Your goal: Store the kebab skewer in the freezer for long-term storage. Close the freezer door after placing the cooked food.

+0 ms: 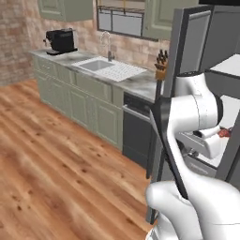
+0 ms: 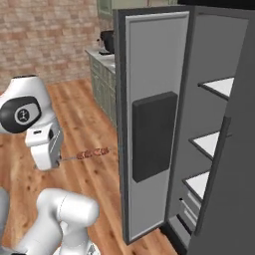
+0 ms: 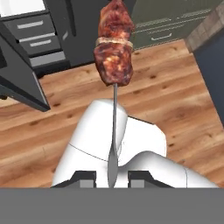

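Hand view shows the gripper [image 3: 112,177] clamped on the thin metal shaft of the kebab skewer [image 3: 114,48], meat end pointing away. From the right base view the skewer hangs over the wood floor [image 2: 74,99], beside the open freezer door [image 2: 152,124]. The carry step seems under way; next the arm must swing around the door's edge to reach a white shelf [image 2: 206,144] of the freezer [image 2: 214,99].

The white arm is folded back on itself, its end effector [image 3: 112,178] clamped on the kebab skewer [image 3: 114,48].
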Robot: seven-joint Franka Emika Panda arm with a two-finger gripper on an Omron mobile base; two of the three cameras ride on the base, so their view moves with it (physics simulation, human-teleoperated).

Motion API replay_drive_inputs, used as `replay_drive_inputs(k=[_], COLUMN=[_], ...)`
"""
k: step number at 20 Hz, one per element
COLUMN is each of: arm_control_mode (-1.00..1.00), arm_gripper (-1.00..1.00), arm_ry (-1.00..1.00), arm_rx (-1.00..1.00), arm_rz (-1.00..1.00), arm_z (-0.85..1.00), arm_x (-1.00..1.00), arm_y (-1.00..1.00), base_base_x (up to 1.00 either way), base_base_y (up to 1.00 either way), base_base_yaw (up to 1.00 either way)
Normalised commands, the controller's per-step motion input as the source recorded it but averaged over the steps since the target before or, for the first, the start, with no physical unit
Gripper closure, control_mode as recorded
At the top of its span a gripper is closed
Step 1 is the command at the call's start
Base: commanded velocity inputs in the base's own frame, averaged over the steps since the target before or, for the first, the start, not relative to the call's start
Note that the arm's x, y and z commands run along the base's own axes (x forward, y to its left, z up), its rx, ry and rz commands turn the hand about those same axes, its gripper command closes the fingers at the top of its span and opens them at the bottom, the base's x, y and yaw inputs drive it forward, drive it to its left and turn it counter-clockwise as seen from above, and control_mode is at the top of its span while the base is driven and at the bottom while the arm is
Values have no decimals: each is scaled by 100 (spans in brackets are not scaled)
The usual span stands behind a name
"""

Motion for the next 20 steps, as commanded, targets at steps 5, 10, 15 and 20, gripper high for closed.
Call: replay_drive_inputs(k=[5, 10, 15, 20], arm_control_mode=[100, 100, 100, 100], arm_gripper=[100, 100, 100, 100], arm_ry=[0, 0, 0, 0], arm_rx=[0, 0, 0, 0], arm_rz=[0, 0, 0, 0], arm_z=[0, 0, 0, 0], arm_x=[0, 0, 0, 0], arm_y=[0, 0, 0, 0], base_base_x=[3, 0, 0, 0], base_base_y=[-62, -27, -24, -21], base_base_yaw=[5, -5, -6, -22])
